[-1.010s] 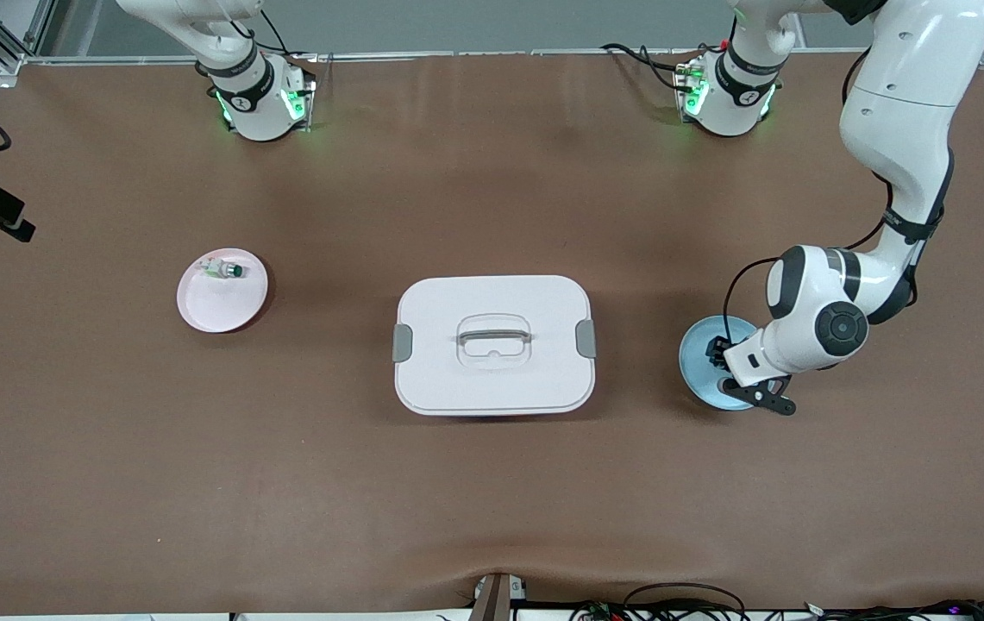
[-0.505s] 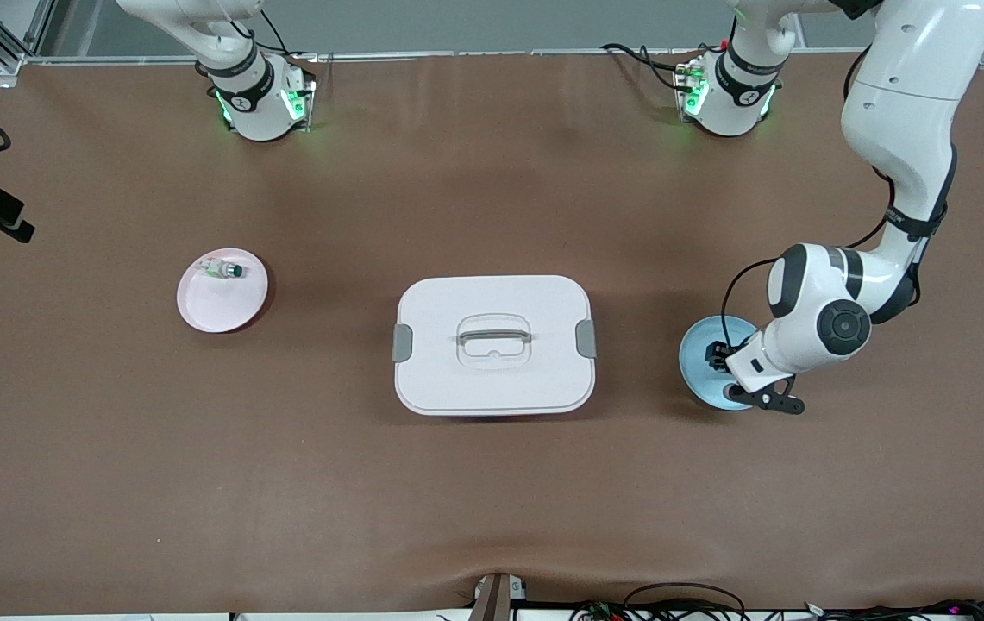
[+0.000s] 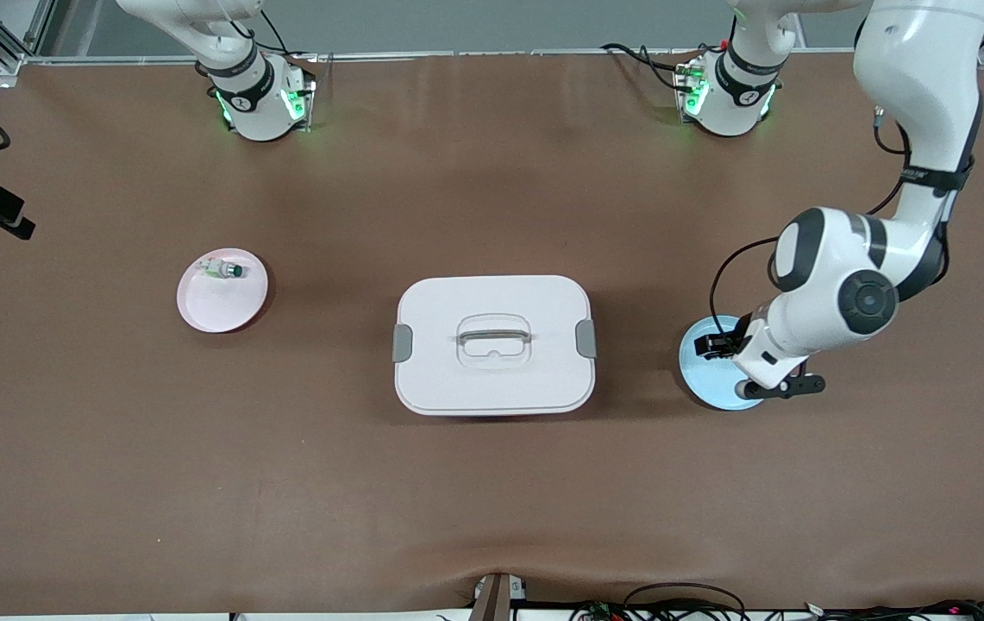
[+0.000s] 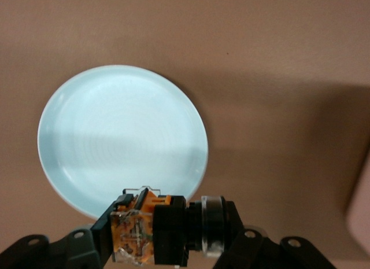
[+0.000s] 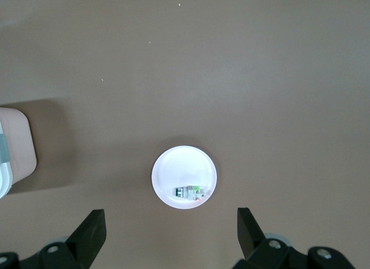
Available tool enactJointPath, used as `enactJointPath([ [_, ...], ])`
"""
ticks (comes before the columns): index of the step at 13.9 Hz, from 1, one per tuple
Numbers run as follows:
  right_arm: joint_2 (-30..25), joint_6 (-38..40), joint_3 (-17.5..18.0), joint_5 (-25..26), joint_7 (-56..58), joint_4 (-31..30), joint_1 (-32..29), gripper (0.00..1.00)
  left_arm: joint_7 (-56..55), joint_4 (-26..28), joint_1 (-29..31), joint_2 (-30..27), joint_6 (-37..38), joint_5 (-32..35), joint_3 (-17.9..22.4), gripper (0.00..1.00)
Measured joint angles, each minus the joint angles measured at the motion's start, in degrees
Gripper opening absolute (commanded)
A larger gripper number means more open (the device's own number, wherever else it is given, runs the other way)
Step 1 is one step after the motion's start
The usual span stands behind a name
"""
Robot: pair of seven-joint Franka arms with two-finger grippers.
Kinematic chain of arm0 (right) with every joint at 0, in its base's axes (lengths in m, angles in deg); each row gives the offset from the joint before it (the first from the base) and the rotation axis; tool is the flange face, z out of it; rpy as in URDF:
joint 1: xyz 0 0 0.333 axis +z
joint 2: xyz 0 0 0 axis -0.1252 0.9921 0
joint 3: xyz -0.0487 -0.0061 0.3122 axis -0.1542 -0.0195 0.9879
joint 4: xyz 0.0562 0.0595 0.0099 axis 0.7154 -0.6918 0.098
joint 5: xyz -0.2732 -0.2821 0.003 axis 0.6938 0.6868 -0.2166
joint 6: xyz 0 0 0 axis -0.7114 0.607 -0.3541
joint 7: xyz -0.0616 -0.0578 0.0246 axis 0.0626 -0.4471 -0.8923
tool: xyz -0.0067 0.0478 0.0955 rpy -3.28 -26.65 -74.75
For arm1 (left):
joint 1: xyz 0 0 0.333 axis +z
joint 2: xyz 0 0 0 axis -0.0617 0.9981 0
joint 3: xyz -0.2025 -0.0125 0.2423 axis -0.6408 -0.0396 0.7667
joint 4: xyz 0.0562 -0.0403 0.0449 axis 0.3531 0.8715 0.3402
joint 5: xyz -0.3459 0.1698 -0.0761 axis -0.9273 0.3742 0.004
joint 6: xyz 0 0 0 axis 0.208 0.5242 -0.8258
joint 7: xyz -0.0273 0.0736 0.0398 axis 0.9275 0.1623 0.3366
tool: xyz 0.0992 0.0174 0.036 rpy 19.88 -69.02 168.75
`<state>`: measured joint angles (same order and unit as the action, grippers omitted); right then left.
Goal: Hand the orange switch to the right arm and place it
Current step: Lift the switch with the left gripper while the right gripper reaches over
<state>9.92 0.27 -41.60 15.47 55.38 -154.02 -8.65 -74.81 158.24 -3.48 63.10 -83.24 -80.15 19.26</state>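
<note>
Brown table [image 3: 492, 483]. Front view: left gripper [image 3: 746, 366] over the blue plate [image 3: 707, 379], right of centre.

Left wrist view: fingers [image 4: 101, 231] pinch the orange switch [image 4: 153, 228].

Right wrist view: right gripper [image 5: 167, 243] spread, high over the pink plate [image 5: 173, 168].

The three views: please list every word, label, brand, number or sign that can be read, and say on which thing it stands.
No text can be read in any view.
Orange switch, held in the left gripper above the blue plate: no legible marking.
White lidded box: plain.
Green-capped switch on the pink plate: too small to read.
Black bands on the arm bases: small white marks, too blurred to read.
</note>
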Motion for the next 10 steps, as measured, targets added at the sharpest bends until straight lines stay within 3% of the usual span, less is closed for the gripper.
enactJointPath([
  [4, -0.02, 0.20, 0.37, -0.19, 0.00, 0.06, 0.96, 1.00, -16.33, -3.88, -0.01, -4.79, 7.92, -6.92, -1.56, 0.21],
  [10, -0.04, 0.16, 0.44, -6.40, -1.10, 0.37, 2.60, 1.00, -41.10, -6.69, -0.07, -9.82, 8.74, -18.00, -4.84, 0.20],
])
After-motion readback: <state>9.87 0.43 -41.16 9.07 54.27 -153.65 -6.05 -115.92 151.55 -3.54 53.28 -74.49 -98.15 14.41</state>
